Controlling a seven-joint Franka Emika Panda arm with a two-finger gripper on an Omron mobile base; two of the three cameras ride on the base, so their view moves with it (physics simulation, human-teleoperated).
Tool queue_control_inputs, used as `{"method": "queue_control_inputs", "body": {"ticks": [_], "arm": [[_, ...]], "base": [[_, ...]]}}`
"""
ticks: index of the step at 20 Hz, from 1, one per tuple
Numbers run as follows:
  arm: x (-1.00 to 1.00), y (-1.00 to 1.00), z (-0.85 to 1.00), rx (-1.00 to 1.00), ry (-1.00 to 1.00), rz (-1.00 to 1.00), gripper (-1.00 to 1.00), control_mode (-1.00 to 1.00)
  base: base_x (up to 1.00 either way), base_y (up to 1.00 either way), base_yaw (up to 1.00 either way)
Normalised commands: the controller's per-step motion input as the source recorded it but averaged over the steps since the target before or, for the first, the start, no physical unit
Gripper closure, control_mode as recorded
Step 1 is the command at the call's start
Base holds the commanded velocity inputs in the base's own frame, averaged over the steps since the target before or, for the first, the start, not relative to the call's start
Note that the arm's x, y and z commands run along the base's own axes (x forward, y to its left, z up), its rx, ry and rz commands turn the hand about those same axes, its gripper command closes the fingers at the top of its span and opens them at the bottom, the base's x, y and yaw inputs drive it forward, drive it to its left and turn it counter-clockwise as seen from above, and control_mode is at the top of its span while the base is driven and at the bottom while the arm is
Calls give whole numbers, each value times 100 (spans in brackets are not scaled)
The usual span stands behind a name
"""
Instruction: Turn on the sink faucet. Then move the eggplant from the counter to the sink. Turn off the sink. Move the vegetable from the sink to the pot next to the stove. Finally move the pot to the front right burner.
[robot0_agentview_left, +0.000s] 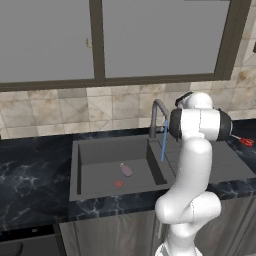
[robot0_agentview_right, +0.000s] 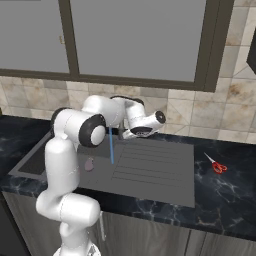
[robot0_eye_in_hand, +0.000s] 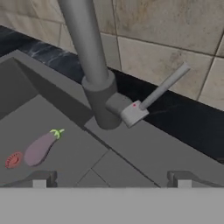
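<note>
Pincer (robot0_eye_in_hand: 111, 179) wide open, empty, near one faucet (robot0_eye_in_hand: 87, 57) lever. One eggplant (robot0_eye_in_hand: 40, 147) lies in sink (robot0_agentview_left: 100, 155), by one red drain (robot0_eye_in_hand: 13, 159). Probably one water stream (robot0_agentview_left: 163, 142) running.

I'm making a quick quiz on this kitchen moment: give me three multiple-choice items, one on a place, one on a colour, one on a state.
1. Where does the eggplant lie?
A. in the sink basin
B. on the counter
C. in a pot

2. What colour are the scissors' handles?
A. blue
B. red
C. green

3. How is the sink faucet?
A. running
B. dry
C. broken off

Answers: 1 A, it lies beside the red drain; 2 B, red handles on the black counter; 3 A, a blue stream falls from its spout.
</note>
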Motion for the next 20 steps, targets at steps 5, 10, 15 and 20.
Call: {"method": "queue_control_inputs", "body": {"ticks": [5,10,15,20], "arm": [[35,-3,-12,1,-17,10,-100,-100],[31,-12,-3,3,-12,15,-100,-100],[10,-17,0,6,-10,26,-100,-100],[11,-11,1,7,-15,27,-100,-100]], "base": [[0,0,0],[0,0,0],[0,0,0],[0,0,0]]}}
